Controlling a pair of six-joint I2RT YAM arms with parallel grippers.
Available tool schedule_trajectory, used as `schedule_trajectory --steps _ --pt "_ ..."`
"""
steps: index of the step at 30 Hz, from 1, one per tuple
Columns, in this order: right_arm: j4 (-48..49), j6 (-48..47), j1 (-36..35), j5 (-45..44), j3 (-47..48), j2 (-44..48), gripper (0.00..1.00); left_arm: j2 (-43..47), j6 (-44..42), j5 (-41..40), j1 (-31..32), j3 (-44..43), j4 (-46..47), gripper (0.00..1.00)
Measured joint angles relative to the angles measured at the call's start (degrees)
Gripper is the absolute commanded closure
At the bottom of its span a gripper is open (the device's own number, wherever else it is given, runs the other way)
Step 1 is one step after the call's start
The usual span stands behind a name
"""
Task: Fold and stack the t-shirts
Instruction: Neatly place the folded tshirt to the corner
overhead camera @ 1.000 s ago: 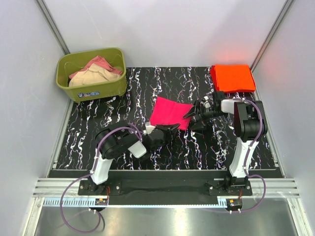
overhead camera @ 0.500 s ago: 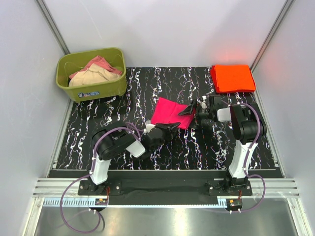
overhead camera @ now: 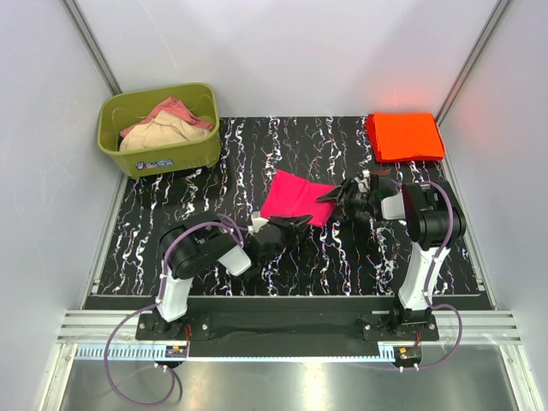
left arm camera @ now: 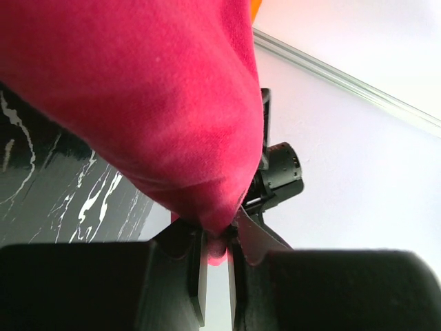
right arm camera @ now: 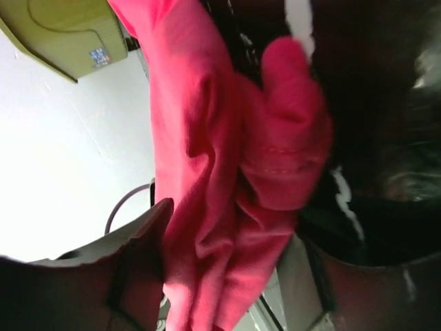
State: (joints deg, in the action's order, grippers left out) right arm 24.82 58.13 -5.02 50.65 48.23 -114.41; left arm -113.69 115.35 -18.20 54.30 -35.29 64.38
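From the top camera: looking down on the pink t-shirt (overhead camera: 294, 195), folded to a tilted square in the middle of the black marbled mat (overhead camera: 214, 180). Met at its near corner by the left gripper (overhead camera: 301, 222) and at its right corner by the right gripper (overhead camera: 329, 196), both low over the mat. Too small from up here to judge either jaw gap. Away at the far right corner, the orange-red t-shirt (overhead camera: 404, 136), folded flat, well apart from the pink one. At the far left, an olive-green tub (overhead camera: 163, 154) with beige and dusty-pink cloth heaped inside. Over to the left wrist: jaws down to a narrow slit, clamped on a small nub of the pink t-shirt (left arm camera: 138, 96) right at the tips of the left gripper (left arm camera: 217, 245). Above that, a big rounded bulge of pink filling most of the picture, with a strip of mat (left arm camera: 55, 193) off to the left. Beyond the fold, black hardware, too blurred to name. Now the right wrist: much wider jaws here, right gripper (right arm camera: 227, 276) closing around a thick bunched fold of the pink t-shirt (right arm camera: 220, 158), cloth loose between the fingers (right arm camera: 138, 255), not yet gripped. Corner of the tub (right arm camera: 62, 34) up at the top left.
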Motion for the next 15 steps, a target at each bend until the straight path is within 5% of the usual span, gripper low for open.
schedule_trajectory --steps 4,10,11,12,14,15 --pt "2.1 0.4 1.0 0.0 -0.3 -0.8 0.38 0.0 0.0 0.0 0.0 0.2 0.3 0.94" --pt "5.4 1.4 1.3 0.0 0.0 -2.7 0.55 0.0 0.0 0.0 0.0 0.2 0.8 0.92" --pt "5.6 1.7 1.4 0.0 0.0 -3.1 0.60 0.0 0.0 0.0 0.0 0.2 0.9 0.92" --pt "5.9 1.9 1.4 0.0 0.0 -3.4 0.78 0.0 0.0 0.0 0.0 0.2 1.1 0.91" --pt "6.3 1.9 1.4 0.1 0.1 -4.0 1.00 0.0 0.0 0.2 0.0 0.3 1.3 0.89" --pt "6.3 1.9 1.4 0.0 0.1 -4.0 1.00 0.0 0.0 0.5 0.0 0.5 1.4 0.87"
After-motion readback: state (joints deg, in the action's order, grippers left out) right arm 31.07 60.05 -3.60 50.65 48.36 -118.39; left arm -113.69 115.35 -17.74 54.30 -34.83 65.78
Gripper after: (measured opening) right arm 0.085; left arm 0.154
